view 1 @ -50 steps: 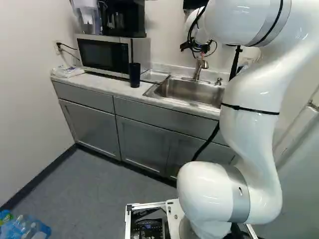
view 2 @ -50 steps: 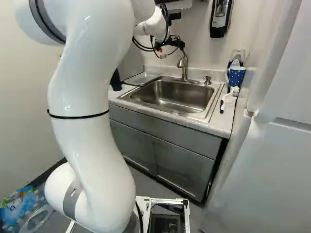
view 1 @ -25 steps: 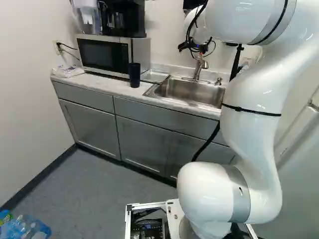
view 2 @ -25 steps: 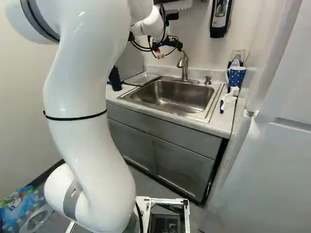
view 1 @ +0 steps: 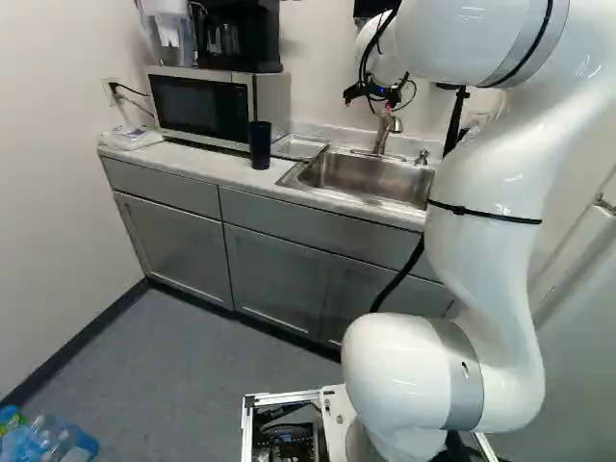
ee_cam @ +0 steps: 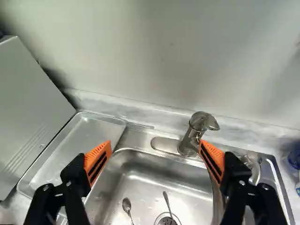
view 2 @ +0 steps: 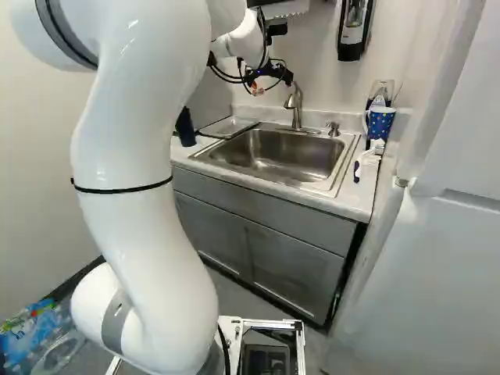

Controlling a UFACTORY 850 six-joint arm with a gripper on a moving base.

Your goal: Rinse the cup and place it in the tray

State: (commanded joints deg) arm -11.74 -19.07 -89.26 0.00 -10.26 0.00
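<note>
My gripper (view 1: pixel 382 98) is raised in front of the wall near the faucet. In the wrist view the gripper (ee_cam: pixel 155 159) stands open above the sink, its orange pads wide apart with nothing held. The curved metal faucet (ee_cam: pixel 188 138) rises close to one pad; whether they touch I cannot tell. A dark, tall cup (view 1: pixel 260 145) is upright on the counter left of the sink in the left base view. The shallow metal tray (ee_cam: pixel 93 133) lies between the microwave and the metal sink (ee_cam: pixel 154 180).
The microwave (view 1: pixel 199 109) stands on the counter behind the cup, with a coffee maker (view 1: pixel 239 37) on top. Two spoons lie in the basin. At the right of the right base view are a dotted blue mug (view 2: pixel 380 122), a brush (view 2: pixel 369 158) and a white refrigerator door (view 2: pixel 422 258).
The gripper end of the arm has shifted slightly toward the left of both base views, most of it in the earlier half second. The gripper has stayed near the faucet, and the cup has not moved.
</note>
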